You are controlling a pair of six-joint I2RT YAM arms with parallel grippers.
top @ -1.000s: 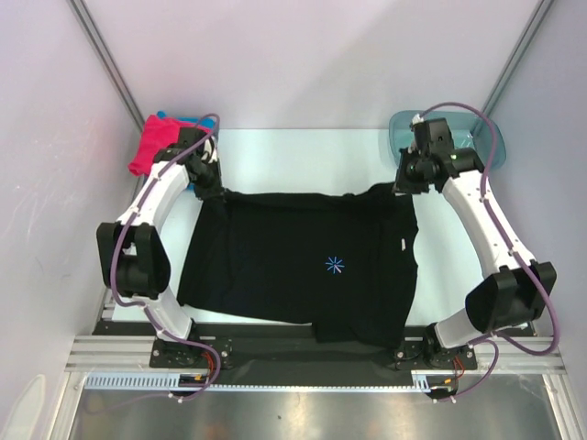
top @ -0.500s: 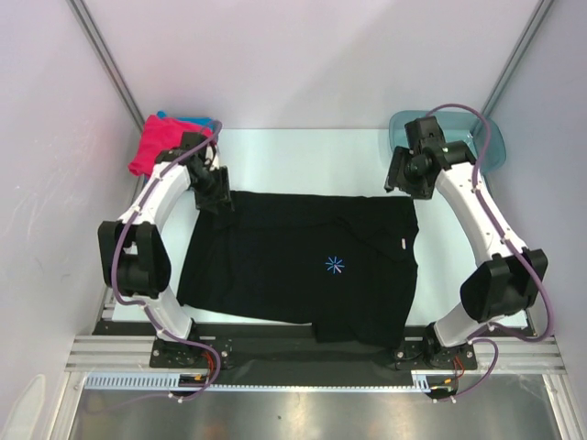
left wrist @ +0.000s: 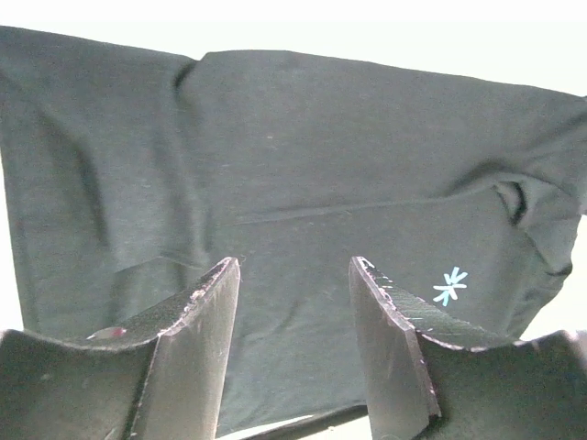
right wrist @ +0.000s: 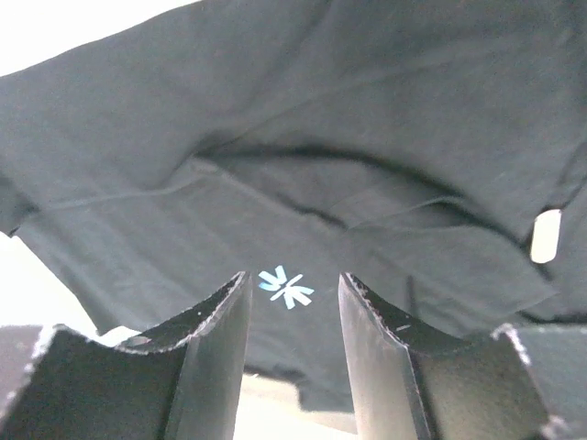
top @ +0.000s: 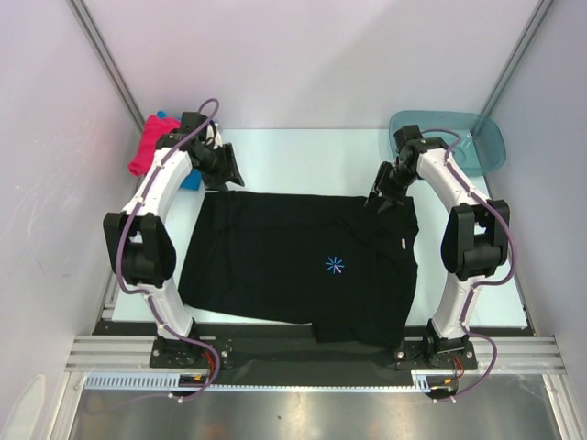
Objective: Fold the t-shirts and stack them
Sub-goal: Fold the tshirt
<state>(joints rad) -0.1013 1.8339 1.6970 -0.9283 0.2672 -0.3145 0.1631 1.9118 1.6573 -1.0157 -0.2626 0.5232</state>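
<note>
Both pincers have released the far corners of the black t-shirt (top: 293, 275) since 1 second ago and drawn clear of it, and its far hem has settled flat. Item 1, black t-shirt: spread across the pale table (top: 303, 151) between the 2 arm bases, its near hem lapping onto the dark rail (top: 275, 335) at the near edge. A small blue-white starburst print (top: 335, 265) sits right of its centre, and a white label (top: 402, 244) lies near its right edge. Folds and creases gather toward its far right corner. Item 2, left gripper (top: 227, 171): just beyond the shirt's far left corner, released, jaws apart with nothing between them. Item 3, right gripper (top: 380, 196): over the shirt's far right corner, likewise released and empty. Item 4, magenta-pink t-shirt (top: 147, 147): folded, beyond the black shirt's far left corner, with a blue t-shirt (top: 189, 181) showing beneath it. Item 5, teal basin (top: 486, 142): translucent, beyond the black shirt's far right corner.
</note>
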